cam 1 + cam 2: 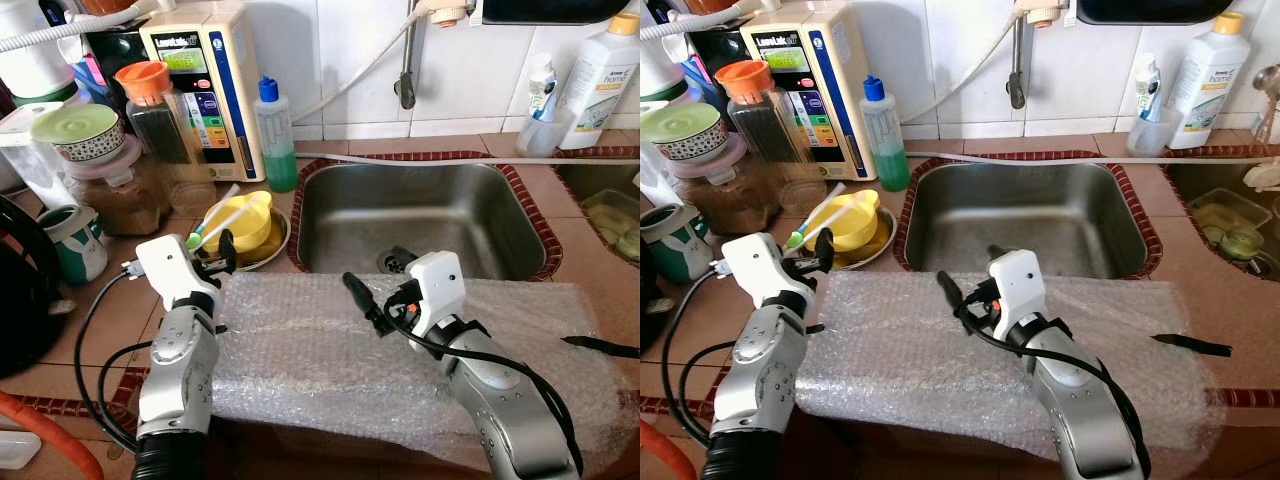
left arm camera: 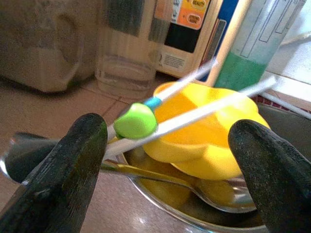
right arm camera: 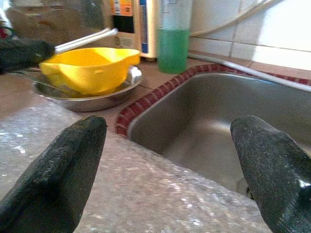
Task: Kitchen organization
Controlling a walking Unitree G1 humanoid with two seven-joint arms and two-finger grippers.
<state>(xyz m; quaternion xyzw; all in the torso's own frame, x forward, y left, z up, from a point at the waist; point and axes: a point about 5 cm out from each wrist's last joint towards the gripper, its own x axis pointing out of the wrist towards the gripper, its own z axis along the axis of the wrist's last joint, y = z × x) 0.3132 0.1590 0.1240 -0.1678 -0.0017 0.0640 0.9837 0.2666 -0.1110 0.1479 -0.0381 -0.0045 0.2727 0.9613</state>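
Left gripper (image 2: pixel 167 160): fingers spread, nothing held, positioned at the green-tipped white stick (image 2: pixel 136 121) lying across the yellow bowl (image 1: pixel 240 218). The bowl sits in a steel dish (image 1: pixel 268 250) whose contents are mostly hidden. Right gripper (image 3: pixel 170 160): fingers apart, empty, above the bubble wrap (image 1: pixel 320 350) in front of the sink (image 1: pixel 420 215).

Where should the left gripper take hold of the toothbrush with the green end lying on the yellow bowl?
Probably at the green end, which juts past the yellow bowl toward the open left gripper. Come straight on from the counter side and close across the thin handle.
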